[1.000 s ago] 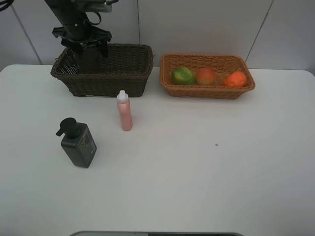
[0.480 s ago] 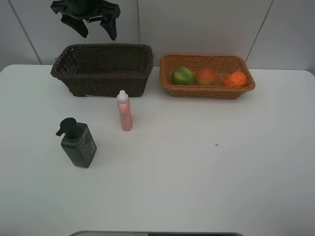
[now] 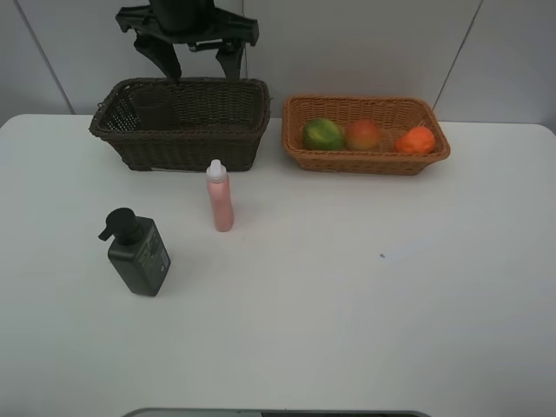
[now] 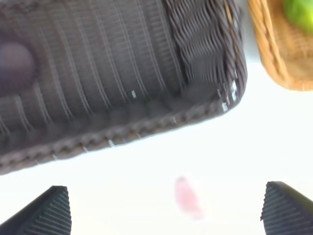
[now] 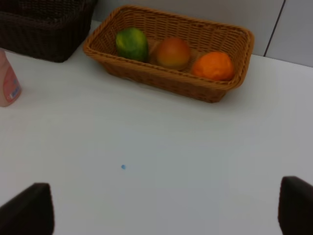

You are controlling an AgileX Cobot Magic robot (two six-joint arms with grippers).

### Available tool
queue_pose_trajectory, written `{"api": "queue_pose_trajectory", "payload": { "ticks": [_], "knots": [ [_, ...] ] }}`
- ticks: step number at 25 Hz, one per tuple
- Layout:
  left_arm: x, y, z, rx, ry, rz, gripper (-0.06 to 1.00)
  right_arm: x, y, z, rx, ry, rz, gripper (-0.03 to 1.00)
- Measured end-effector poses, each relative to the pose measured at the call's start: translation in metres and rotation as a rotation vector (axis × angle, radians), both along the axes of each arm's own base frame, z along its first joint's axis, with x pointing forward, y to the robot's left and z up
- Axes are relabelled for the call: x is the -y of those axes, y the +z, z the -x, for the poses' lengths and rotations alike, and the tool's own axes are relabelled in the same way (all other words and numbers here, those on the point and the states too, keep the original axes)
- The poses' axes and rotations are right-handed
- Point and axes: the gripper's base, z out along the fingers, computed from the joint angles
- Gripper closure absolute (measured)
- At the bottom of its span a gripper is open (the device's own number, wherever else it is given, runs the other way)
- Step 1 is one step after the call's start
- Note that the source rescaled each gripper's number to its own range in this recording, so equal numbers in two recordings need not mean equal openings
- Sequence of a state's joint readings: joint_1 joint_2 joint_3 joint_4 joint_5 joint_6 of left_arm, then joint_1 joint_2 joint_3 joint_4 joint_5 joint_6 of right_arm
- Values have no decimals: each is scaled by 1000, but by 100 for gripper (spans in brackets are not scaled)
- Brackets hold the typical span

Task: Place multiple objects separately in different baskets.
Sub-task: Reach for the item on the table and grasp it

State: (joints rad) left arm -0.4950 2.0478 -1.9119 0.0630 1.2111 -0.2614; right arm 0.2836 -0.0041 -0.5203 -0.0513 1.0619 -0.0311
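Note:
The dark brown basket [image 3: 217,139] holds the translucent cup [image 3: 152,106] at its left end; the cup is a blur in the left wrist view [image 4: 14,63]. My left gripper [image 3: 198,62] hangs open and empty above that basket's back rim. The pink bottle [image 3: 220,198] and the dark green pump bottle [image 3: 137,254] stand on the table in front of it. The light basket [image 3: 365,163] holds the green fruit [image 3: 323,133], peach [image 3: 363,134] and orange [image 3: 416,140]. My right gripper [image 5: 161,215] is open and empty, high over the table, facing the light basket [image 5: 166,81].
The white table [image 3: 347,287] runs wide in front of and to the right of the bottles. A tiled wall [image 3: 365,43] stands right behind both baskets. A small blue speck [image 3: 381,255] lies on the table.
My left gripper rose out of the dark basket's left end, leaving the cup inside, and moved right above the basket's rim. The bottles and fruit have not moved.

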Motion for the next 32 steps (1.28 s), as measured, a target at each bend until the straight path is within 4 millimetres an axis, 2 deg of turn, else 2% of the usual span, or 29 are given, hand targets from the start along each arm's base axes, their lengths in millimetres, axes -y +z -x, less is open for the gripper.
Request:
{"api": "queue_pose_trajectory", "payload": {
  "ticks": [3, 7, 12, 17, 21, 32],
  "knots": [
    [8, -16, 15, -54, 9, -44, -6, 0, 0, 0, 0, 0, 0, -2],
    [10, -24, 36, -58, 53, -56, -6, 0, 0, 0, 0, 0, 0, -2],
    [7, -25, 63, -19, 82, -7, -6, 0, 0, 0, 0, 0, 0, -2],
    [-3, -48, 80, -63, 134, -6, -6, 0, 0, 0, 0, 0, 0, -2],
    [-5, -56, 87, -81, 159, 17, -6, 0, 0, 0, 0, 0, 0, -2],
    [0, -55, 81, -26, 165, 85, -6, 0, 0, 0, 0, 0, 0, -2]
  ]
}}
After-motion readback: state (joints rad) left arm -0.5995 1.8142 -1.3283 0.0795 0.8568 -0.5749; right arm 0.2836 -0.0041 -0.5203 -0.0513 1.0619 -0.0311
